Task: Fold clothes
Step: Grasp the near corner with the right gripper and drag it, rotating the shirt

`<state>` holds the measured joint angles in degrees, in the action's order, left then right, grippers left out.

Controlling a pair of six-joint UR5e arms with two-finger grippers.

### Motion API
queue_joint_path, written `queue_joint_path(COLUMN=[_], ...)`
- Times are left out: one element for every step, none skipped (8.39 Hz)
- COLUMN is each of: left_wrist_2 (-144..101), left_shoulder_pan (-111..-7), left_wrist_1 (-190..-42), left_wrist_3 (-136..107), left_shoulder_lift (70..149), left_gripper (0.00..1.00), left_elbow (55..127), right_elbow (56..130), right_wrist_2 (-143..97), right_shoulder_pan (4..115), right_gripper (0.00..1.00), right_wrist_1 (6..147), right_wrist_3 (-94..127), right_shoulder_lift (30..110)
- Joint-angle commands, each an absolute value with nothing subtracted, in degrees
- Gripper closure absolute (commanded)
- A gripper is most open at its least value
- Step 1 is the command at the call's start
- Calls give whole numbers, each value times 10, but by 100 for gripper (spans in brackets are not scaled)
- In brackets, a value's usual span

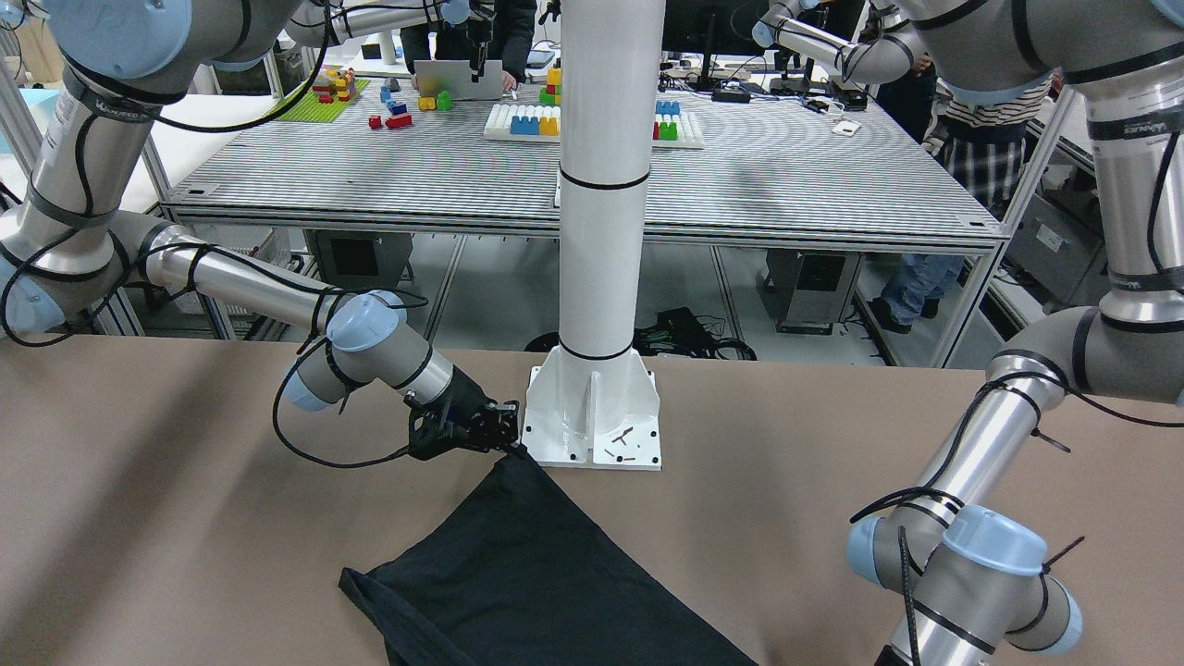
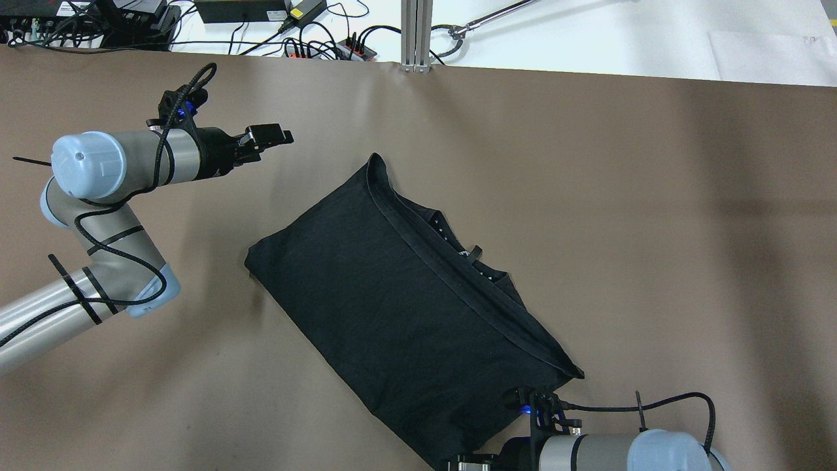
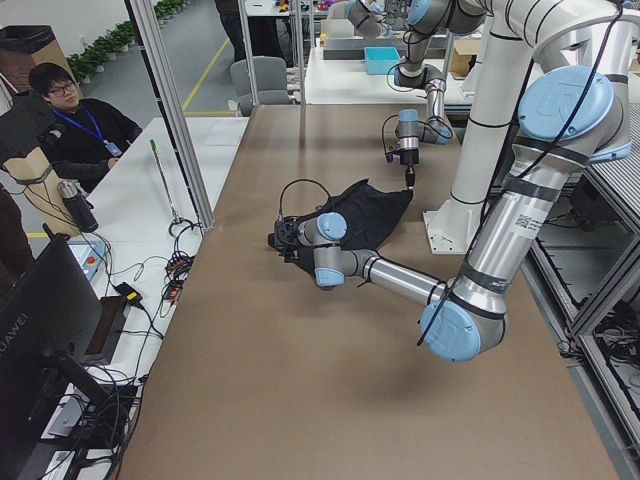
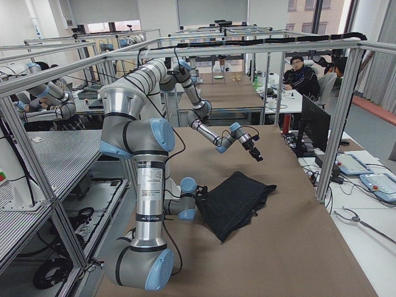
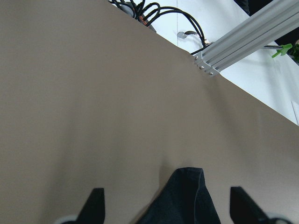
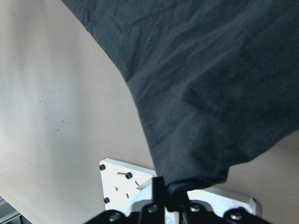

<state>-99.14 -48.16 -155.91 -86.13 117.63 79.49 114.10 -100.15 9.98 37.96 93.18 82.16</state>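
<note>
In the front-facing view, the right gripper [image 1: 504, 440] was clamped on one corner of the black garment [image 1: 527, 564]. It pinched the corner just beside the base plate [image 1: 592, 427] of the white post [image 1: 606, 185], so room was tight there. The cloth fanned out from the pinch toward the view's lower edge. Brown table [image 1: 166, 518] spread wide on both sides.

From overhead, the garment lay as a slanted, roughly rectangular fold in the middle of the table. One corner pointed to the far edge and the opposite one sat at the near edge by the right arm. A stitched hem band ran straight along one long side, with small white marks among the layers just past it. The knit looked matte and soft, lightly wrinkled. The left gripper [image 2: 278, 136] sat apart from the cloth's far-left side, with open tabletop around it.

In the left wrist view, its fingers [image 5: 96, 205] stood wide apart and held nothing. A rounded dark corner of cloth showed ahead between them. Beyond it, smooth table ran to an aluminium rail [image 5: 247, 35] and cables [image 5: 154, 11].

In the right wrist view, fabric bunched into the closed fingertips and draped away in soft creases above the screwed plate.
</note>
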Motion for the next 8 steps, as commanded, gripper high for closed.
queue_joint_path(left_wrist_2=[-998,-1011,-1039,-1039,-1039,-1040,-1040,-1035], left_shoulder_pan=[-482,-483,-483,-483,-483,-479,-467,-443], left_wrist_1=[-1557,-1541,-1509,-1504,-1499,-1483,-1424,-1358], left_wrist_3=[-861,-848,-809,-806,-806,-809,-810,-811], left_shoulder_lift=[1175,1174,1176,1169,1157,1142,1125,1107], left_gripper=[6,6,6,6,6,6,6,6], left_elbow=[793,794,801,807,810,829,880,932], right_elbow=[1140,1133,1127,1127,1127,1126,1126,1126], right_wrist_2=[-916,-919,-924,-928,-939,-939,-939,-939], right_shoulder_pan=[91,134,177,220,257,280,304,317], right_gripper=[6,6,6,6,6,6,6,6], right_wrist_1=[400,402,411,437,466,481,496,504], right_wrist_3=[939,930,923,901,865,833,809,804], right_shoulder_lift=[810,815,815,813,809,804,804,804])
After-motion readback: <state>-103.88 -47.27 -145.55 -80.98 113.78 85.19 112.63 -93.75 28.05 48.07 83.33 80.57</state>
